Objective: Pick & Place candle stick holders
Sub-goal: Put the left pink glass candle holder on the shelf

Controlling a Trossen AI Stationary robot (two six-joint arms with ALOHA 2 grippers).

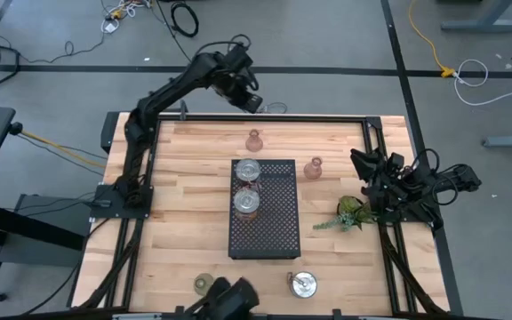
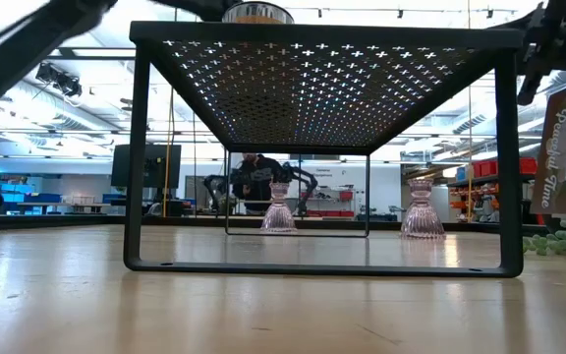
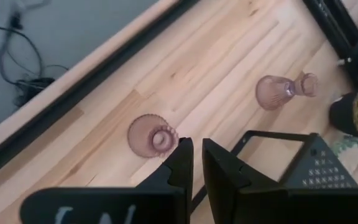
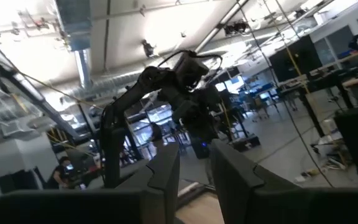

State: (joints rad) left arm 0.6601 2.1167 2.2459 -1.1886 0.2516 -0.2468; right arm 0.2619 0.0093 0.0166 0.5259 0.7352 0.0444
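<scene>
So the left gripper [image 3: 197, 155] is up over the far edge of the table, fingers nearly pressed together and holding nothing; right below it sits a pink holder [image 1: 254, 140] upright on the wood, just beyond the far end of the black tray [image 1: 278, 240]; second pink holder [image 1: 314, 168] is off the tray's right side, two silvery-lidded glass jars on top of the tray. My guess is the nearer pink one is next; it'd want to spread the fingers first, drop straight down around the narrow neck, squeeze gently since it's glass and ribbed. Right gripper [image 4: 194, 165] is parked at the right edge, narrow gap between its fingers, nothing held.
</scene>
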